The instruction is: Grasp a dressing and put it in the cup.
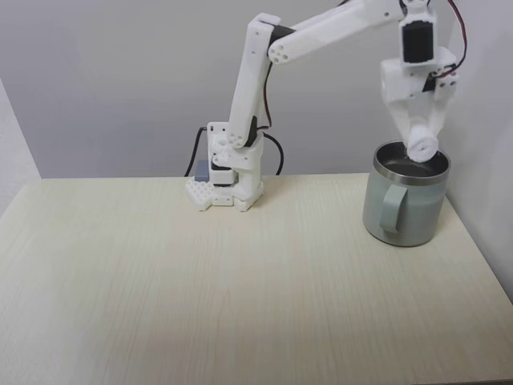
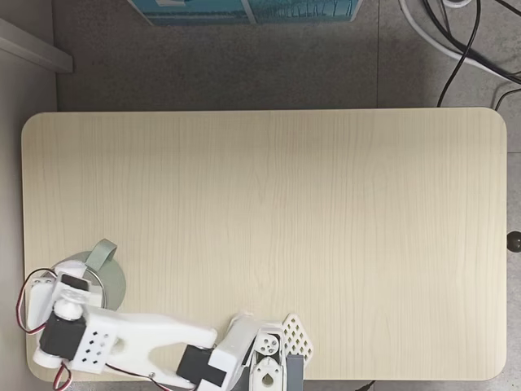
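1. one arm (image 1: 321,36), white, based at the rear edge of the table (image 1: 200,281), reaching to the right in a fixed view (image 1: 256,192).
2. gripper (image 1: 423,136) pointing down, directly over the mouth of the cup (image 1: 405,204), fingers clamped on the dressing (image 1: 422,146).
3. dressing: small white roll, held at the fingertips, sitting at rim height of the cup, lower edge just inside the opening; contact with the steel inside cannot be told.
4. cup: grey-green, upright, near the right rear corner of the table in that view, loop handle (image 1: 390,210) facing the camera.
5. seen from above in a fixed view: cup (image 2: 114,285) at the lower left corner of the table (image 2: 269,212), largely covered by the wrist (image 2: 69,322); handle (image 2: 102,252) pointing toward the upper right; dressing hidden beneath the arm.
6. arm base (image 2: 269,358) at the lower edge of the table, forearm running left toward the cup.
7. dark cables (image 2: 464,41) on the floor beyond the top right corner.
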Tool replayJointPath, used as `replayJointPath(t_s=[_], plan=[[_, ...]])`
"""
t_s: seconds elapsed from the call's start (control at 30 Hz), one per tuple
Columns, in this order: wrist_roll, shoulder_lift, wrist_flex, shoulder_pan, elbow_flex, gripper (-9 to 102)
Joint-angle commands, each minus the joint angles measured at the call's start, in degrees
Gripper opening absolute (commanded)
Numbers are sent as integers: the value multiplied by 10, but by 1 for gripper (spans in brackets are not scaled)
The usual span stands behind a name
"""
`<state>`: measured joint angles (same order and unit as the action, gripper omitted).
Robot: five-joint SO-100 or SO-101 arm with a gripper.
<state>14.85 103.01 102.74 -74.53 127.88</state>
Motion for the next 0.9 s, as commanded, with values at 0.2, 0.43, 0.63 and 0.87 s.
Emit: replayJointPath(t_s=[0.2, 0.43, 0.63, 0.87], plan=[[9, -18, 19, -12, 22, 18], [10, -47, 19, -13, -3, 20], [8, -85, 18, -18, -18, 20], [12, -79, 16, -17, -13, 20]])
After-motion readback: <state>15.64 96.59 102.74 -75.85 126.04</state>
